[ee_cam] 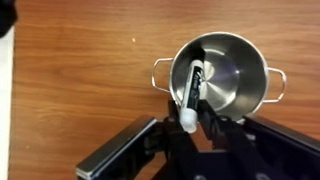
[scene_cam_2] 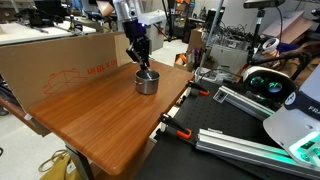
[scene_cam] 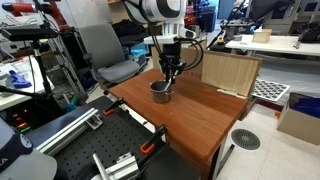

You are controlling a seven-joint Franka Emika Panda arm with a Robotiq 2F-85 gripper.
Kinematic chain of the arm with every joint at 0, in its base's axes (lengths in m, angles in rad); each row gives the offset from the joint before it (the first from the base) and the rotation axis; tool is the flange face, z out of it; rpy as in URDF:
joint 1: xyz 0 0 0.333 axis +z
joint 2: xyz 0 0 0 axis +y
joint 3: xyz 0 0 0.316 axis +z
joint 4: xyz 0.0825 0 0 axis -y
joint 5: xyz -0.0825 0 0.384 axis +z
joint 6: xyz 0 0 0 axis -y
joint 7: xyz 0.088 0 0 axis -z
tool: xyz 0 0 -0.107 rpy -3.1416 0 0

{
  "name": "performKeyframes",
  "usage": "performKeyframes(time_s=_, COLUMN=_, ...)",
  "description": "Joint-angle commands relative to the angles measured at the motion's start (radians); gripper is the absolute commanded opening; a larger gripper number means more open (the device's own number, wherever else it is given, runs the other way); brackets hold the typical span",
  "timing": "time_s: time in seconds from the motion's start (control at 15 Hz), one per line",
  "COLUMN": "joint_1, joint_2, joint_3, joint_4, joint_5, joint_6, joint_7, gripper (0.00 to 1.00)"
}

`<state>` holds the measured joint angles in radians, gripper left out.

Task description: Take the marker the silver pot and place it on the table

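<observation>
wooden table (ee_cam: 70,70) carries the pot (ee_cam: 240,80); marker (ee_cam: 192,95) leans on its near rim, long axis running straight toward the gripper (ee_cam: 187,132), whose jaws flank its white end; gripped or merely straddled, i cannot tell.

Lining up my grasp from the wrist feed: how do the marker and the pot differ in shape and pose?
The marker is a thin stick; the pot is round and wide. The marker leans tilted with its pale end over the rim; the pot sits flat on the table. Both lie just below the end effector.
</observation>
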<state>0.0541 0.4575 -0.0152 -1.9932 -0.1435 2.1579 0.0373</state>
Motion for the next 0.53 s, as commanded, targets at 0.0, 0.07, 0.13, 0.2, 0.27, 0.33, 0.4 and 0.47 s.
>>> performKeyframes(time_s=0.0, joint_1=0.004, joint_2=0.021, joint_3=-0.003, joint_4=0.022, joint_5=-0.026, joint_6=-0.009, joint_7=0.002, gripper=0.06)
performKeyframes(time_s=0.07, joint_1=0.004, joint_2=0.020, joint_3=-0.002, joint_4=0.024, joint_5=-0.024, joint_6=-0.009, joint_7=0.001, gripper=0.06)
performKeyframes(time_s=0.13, joint_1=0.003, joint_2=0.015, joint_3=0.000, joint_4=0.020, joint_5=-0.020, joint_6=-0.005, joint_7=-0.002, gripper=0.06)
performKeyframes(time_s=0.2, joint_1=0.001, joint_2=0.008, joint_3=0.003, joint_4=0.013, joint_5=-0.015, joint_6=0.003, joint_7=-0.006, gripper=0.06)
performKeyframes(time_s=0.27, joint_1=-0.002, joint_2=-0.001, joint_3=0.006, joint_4=0.007, joint_5=-0.009, joint_6=0.013, joint_7=-0.010, gripper=0.06)
performKeyframes(time_s=0.33, joint_1=-0.005, joint_2=-0.013, joint_3=0.011, joint_4=0.003, joint_5=0.002, joint_6=0.019, joint_7=-0.014, gripper=0.06)
performKeyframes(time_s=0.4, joint_1=-0.007, joint_2=-0.023, joint_3=0.014, joint_4=-0.002, joint_5=0.008, joint_6=0.027, joint_7=-0.017, gripper=0.06)
performKeyframes(time_s=0.47, joint_1=-0.009, joint_2=-0.041, joint_3=0.019, joint_4=-0.012, joint_5=0.017, joint_6=0.044, joint_7=-0.021, gripper=0.06)
